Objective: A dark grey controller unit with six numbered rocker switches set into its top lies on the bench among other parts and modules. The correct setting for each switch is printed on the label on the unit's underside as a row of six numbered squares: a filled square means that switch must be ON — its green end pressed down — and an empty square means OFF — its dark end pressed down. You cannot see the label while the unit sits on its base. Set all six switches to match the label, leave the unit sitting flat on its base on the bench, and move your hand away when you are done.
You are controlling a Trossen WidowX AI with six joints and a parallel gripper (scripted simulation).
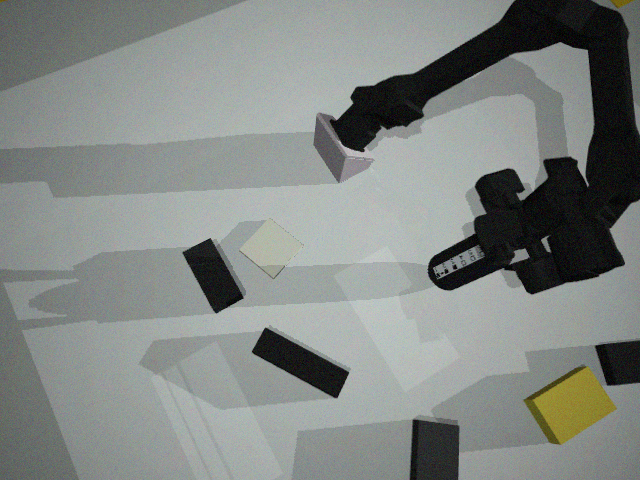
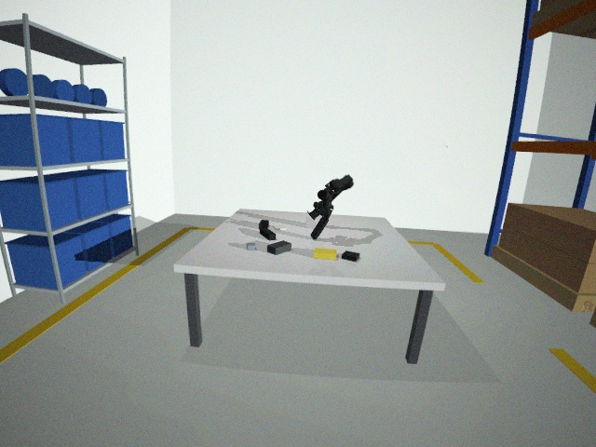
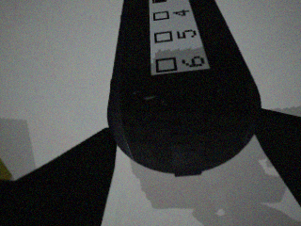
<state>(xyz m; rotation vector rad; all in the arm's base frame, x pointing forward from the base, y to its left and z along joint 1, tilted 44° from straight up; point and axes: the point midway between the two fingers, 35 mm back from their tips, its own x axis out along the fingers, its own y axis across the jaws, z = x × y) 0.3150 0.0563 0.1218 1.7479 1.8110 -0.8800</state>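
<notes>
The dark controller unit (image 1: 445, 280) (image 2: 318, 231) (image 3: 188, 122) is held off the bench, tilted, its rounded free end pointing away from the gripper in the top view. My gripper (image 1: 504, 254) (image 3: 182, 126) is shut on its near end, one finger on each side in the wrist view. The white label (image 1: 457, 262) (image 3: 175, 47) faces the top view and the wrist camera. In the wrist view, squares 6, 5 and 4 are empty; part of a filled square shows at the top edge. The others are too small to read surely. The rocker switches are hidden.
On the bench (image 2: 307, 275) are a cream tile (image 1: 271, 248), dark blocks (image 1: 212, 275) (image 1: 300, 362) (image 1: 435, 449) (image 1: 620, 362) and a yellow block (image 1: 571, 405) (image 2: 325, 253). A pinkish block (image 1: 329, 147) stands at the arm's far end in the top view.
</notes>
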